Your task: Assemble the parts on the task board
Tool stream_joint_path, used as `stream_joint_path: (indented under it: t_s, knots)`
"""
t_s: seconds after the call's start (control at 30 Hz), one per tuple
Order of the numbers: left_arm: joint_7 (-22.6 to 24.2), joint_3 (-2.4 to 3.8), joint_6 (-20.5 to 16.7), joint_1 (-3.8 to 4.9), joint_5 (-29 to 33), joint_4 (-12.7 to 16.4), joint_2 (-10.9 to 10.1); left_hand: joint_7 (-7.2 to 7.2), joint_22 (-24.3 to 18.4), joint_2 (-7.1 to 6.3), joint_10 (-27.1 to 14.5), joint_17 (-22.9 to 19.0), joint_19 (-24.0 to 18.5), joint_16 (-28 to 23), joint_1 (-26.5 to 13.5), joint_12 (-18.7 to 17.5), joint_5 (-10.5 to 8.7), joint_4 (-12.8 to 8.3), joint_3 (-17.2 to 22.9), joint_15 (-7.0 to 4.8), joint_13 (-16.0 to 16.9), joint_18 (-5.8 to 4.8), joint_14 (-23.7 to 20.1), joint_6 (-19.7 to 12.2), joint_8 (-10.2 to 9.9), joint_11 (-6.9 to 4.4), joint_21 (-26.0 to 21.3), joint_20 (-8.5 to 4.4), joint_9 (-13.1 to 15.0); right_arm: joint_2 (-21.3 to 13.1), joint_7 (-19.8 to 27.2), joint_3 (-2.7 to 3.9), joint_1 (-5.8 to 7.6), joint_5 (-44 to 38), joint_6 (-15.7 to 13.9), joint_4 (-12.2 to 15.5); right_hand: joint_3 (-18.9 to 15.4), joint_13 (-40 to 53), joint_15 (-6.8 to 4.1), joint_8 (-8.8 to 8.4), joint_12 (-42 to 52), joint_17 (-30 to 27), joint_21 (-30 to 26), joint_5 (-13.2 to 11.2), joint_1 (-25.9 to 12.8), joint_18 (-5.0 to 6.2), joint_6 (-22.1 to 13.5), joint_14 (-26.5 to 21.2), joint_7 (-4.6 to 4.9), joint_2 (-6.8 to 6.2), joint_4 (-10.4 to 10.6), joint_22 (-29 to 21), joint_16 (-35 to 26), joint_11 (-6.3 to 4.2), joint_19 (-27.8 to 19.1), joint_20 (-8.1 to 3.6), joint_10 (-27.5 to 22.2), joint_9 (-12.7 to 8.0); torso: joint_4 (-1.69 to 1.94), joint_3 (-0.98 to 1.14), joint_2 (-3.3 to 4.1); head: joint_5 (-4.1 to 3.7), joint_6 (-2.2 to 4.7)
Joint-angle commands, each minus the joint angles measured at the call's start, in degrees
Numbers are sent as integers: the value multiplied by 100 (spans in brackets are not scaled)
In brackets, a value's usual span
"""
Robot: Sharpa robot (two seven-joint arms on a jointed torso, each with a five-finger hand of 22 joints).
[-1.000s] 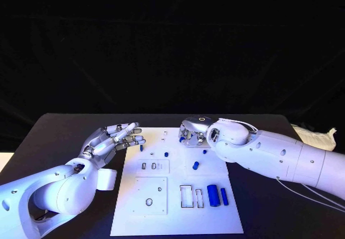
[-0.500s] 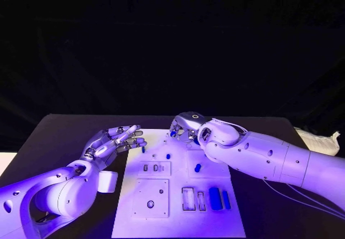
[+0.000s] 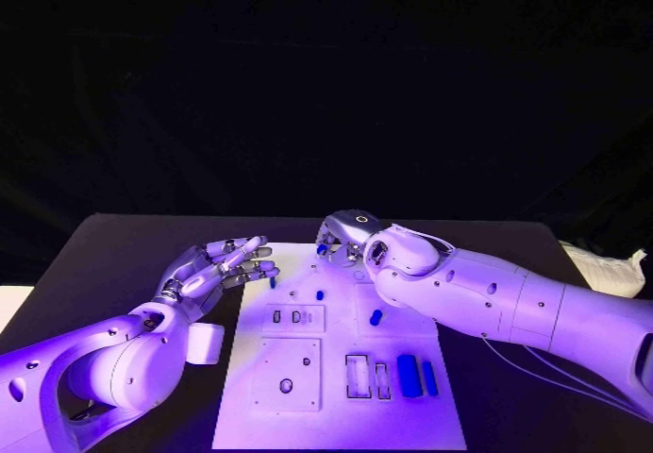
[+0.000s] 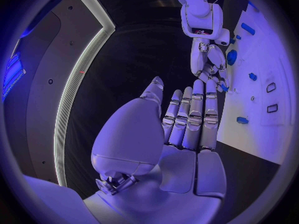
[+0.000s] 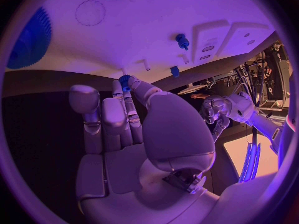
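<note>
The white task board (image 3: 341, 406) lies in the middle of the black table. My right hand (image 3: 345, 240) hovers over its far end and pinches a small blue toothed part (image 5: 124, 79) at its fingertips; the same part (image 4: 222, 87) shows under that hand (image 4: 209, 59) in the left wrist view. My left hand (image 3: 218, 267) floats beside the board's far left edge, fingers apart and holding nothing. Blue parts stand on the board: a short peg (image 3: 375, 318), a smaller one (image 3: 319, 295), and two long bars (image 3: 409, 376) near the right edge. A large blue gear (image 5: 28, 37) sits on the board.
The board carries several pale recesses and slots (image 3: 357, 374). A tiny blue piece (image 3: 273, 281) sits at the board's left edge, close to my left fingertips. A pale crumpled sheet (image 3: 606, 257) lies at the table's far right edge.
My right hand has moved left and a little farther along the board's far end, with the blue part in its fingertips. The left hand has hardly moved.
</note>
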Motion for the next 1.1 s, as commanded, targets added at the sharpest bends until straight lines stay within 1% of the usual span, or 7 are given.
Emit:
stream_joint_path:
  t_s: [0.03, 0.2, 0.43, 0.63, 0.9, 1.03, 1.1]
  knots:
    - [17, 6, 69, 9, 9, 11, 13, 47, -7, 39, 9, 9, 49, -32, 1, -20, 34, -24, -11, 3, -3, 70, 21, 3, -24, 38, -20, -6, -9, 34, -144, -3, 1, -128, 24, -18, 31, 11, 8, -5, 3, 12, 22, 6, 37, -90, -21, 108, 24, 4, 5, 7, 33, -5, -43, 13, -31, 8, 8, 0, 0, -15, -4]
    - [14, 6, 72, 9, 10, 16, 14, 47, -7, 39, 9, 9, 49, -32, 1, -20, 34, -24, -11, 3, -3, 70, 21, 3, -24, 38, -20, -6, -9, 70, -194, -5, 1, -199, 106, -67, 31, 11, 8, -5, 3, 12, 22, 6, 37, -90, -21, 108, 24, 4, 5, 7, 33, -5, -43, 13, -31, 8, 20, -9, -2, -25, -28]
    - [10, 6, 70, 9, 10, 22, 10, 51, -11, 42, 5, 13, 50, -37, 3, -27, 33, -30, -13, 4, -3, 70, 20, 1, -30, 41, -26, -5, -9, 108, -201, -18, 1, -221, 301, -111, 30, 13, 15, -15, 6, 21, 35, -9, 18, -90, -27, 107, 28, -28, 14, 18, 47, 2, -51, 20, -44, 11, 19, -8, 2, -19, -48]
    - [8, 7, 71, 10, 10, 24, 10, 51, -11, 42, 5, 13, 50, -37, 3, -27, 33, -30, -13, 4, -3, 70, 20, 1, -30, 41, -26, -5, -9, 140, -224, -29, 1, -231, 324, -162, 33, 11, 25, -36, 2, 24, 54, -29, -2, -89, -52, 103, 34, -67, 26, 34, 57, 10, -62, 29, -82, 10, 34, -13, 3, -38, -63]
    - [-25, 8, 66, 11, 19, 20, 11, 54, -16, 44, -1, 17, 51, -44, 6, -36, 33, -37, -16, 6, -4, 70, 18, -3, -37, 44, -32, -3, -10, 166, -228, -37, 0, -224, 313, -204, 29, 5, 63, -77, -3, 22, 65, -53, -86, -84, -191, 90, 73, -168, 89, 19, 77, 52, -107, 59, -227, -11, 33, -13, 9, -23, -73]
    - [-33, 9, 65, 12, 23, 18, 10, 54, -16, 44, -1, 17, 51, -44, 6, -36, 33, -37, -16, 6, -4, 70, 18, -3, -37, 44, -32, -3, -10, 168, -222, -40, 0, -192, 261, -222, -104, -9, 165, -82, -6, -244, -132, -147, -229, -35, -601, 12, 155, -360, 189, -301, -101, 162, -277, 141, -744, -103, 35, -17, 9, -30, -80]
    - [-34, 9, 64, 13, 26, 16, 9, 58, -21, 47, -8, 21, 53, -51, 7, -46, 32, -43, -20, 8, -4, 69, 18, -8, -45, 48, -38, -2, -10, 163, -223, -43, 0, -167, 170, -225, -285, -15, 235, -75, -8, -514, -390, -173, -227, 27, -966, -62, 215, -438, 210, -683, -295, 260, -460, 209, -1453, -172, 37, -18, 9, -27, -76]
